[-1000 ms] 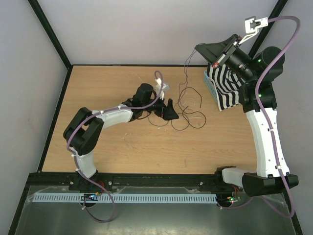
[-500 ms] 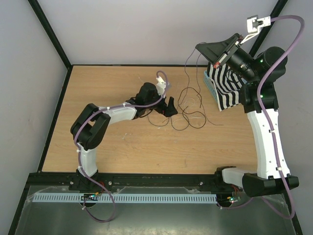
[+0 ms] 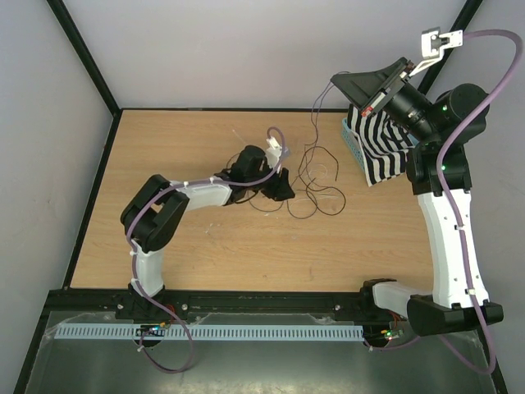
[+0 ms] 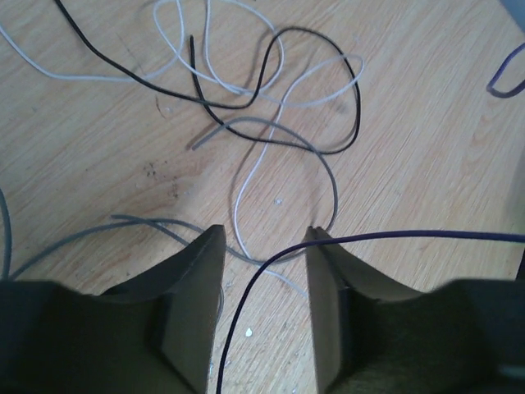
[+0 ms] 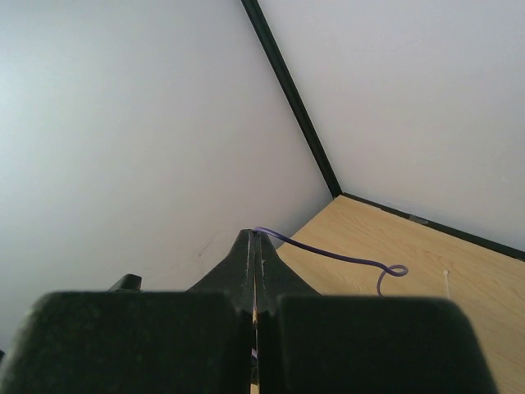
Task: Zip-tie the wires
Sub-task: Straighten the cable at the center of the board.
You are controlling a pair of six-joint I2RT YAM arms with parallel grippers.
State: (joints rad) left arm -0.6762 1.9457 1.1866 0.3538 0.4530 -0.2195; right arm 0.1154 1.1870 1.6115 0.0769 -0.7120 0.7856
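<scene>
Wires (image 3: 318, 182) are lying tangled as the left gripper (image 4: 264, 236), jaws apart, is straddling a strand and the right gripper (image 5: 253, 246) is pinching another. So thin, either could slip.

The scene is lit evenly and softly; faint shadows are seen on the tabletop (image 3: 205, 254). The left hand (image 4: 267, 233) is shown blurred.

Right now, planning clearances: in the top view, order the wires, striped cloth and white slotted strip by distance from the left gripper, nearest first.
1. wires: just right of the left gripper.
2. striped cloth: far right.
3. white slotted strip: along the near edge.
</scene>
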